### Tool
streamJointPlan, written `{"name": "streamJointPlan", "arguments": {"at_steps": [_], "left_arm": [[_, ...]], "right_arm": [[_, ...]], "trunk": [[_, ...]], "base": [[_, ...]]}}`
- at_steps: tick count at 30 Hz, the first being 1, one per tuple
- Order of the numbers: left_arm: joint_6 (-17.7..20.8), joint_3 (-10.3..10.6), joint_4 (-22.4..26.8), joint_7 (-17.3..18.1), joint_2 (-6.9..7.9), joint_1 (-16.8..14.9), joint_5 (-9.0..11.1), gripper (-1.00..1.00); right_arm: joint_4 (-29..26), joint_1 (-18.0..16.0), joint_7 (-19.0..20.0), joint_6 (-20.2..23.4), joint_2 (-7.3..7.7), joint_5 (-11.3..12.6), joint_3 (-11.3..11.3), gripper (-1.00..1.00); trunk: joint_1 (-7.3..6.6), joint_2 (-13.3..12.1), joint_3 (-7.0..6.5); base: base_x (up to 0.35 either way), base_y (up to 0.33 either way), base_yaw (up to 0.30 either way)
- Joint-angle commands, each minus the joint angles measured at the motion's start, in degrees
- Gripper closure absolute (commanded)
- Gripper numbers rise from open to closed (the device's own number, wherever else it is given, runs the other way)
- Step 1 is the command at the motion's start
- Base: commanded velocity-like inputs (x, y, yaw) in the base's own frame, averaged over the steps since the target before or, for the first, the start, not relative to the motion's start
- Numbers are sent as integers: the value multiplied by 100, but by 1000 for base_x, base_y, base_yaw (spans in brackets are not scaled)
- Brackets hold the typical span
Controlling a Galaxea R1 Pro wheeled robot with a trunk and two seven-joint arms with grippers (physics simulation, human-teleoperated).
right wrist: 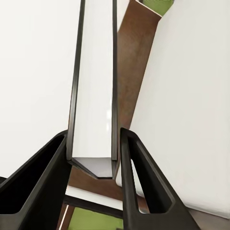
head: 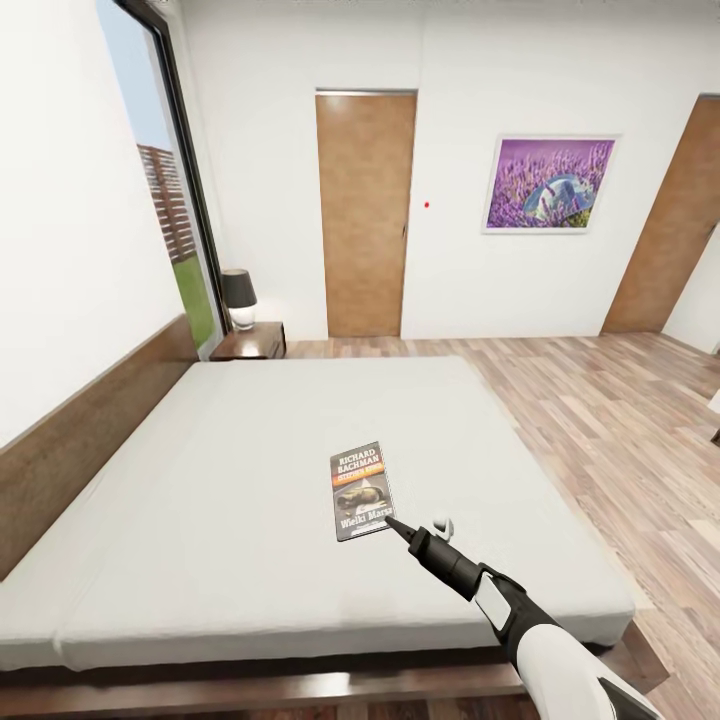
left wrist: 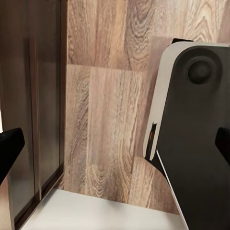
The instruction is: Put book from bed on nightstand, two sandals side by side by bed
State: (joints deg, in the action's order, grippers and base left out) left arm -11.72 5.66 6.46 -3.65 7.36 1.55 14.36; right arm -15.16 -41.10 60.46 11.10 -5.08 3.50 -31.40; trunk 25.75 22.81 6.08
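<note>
The book point(head: 361, 490) is held above the bed's point(head: 200, 480) off-white mattress, its near edge pinched by the right gripper point(head: 392, 524).

The bed point(head: 250, 470) is running off the head view's bottom and left edges. The right gripper point(head: 392, 524) is hiding the book point(head: 360, 490)'s near corner. The nightstand point(head: 252, 342) is sitting partly hidden behind the mattress's far corner.
</note>
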Motion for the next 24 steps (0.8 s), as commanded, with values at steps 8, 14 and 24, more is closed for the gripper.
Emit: {"name": "streamJointPlan", "arguments": {"at_steps": [8, 14, 24], "left_arm": [[-6, 49, 13, -25, 2, 3, 48, -100], [-6, 47, 15, -24, 2, 3, 49, -100], [-6, 42, 14, -22, 2, 3, 51, -100]], "right_arm": [[-1, -3, 12, 59, -2, 36, -3, 100], [1, -3, 11, 59, -4, 36, -3, 100], [1, -3, 14, 59, -12, 36, -5, 100]], "trunk": [[4, 11, -55], [4, 11, -107], [4, 11, -197]], "base": [[0, 0, 0], [0, 0, 0], [0, 0, 0]]}}
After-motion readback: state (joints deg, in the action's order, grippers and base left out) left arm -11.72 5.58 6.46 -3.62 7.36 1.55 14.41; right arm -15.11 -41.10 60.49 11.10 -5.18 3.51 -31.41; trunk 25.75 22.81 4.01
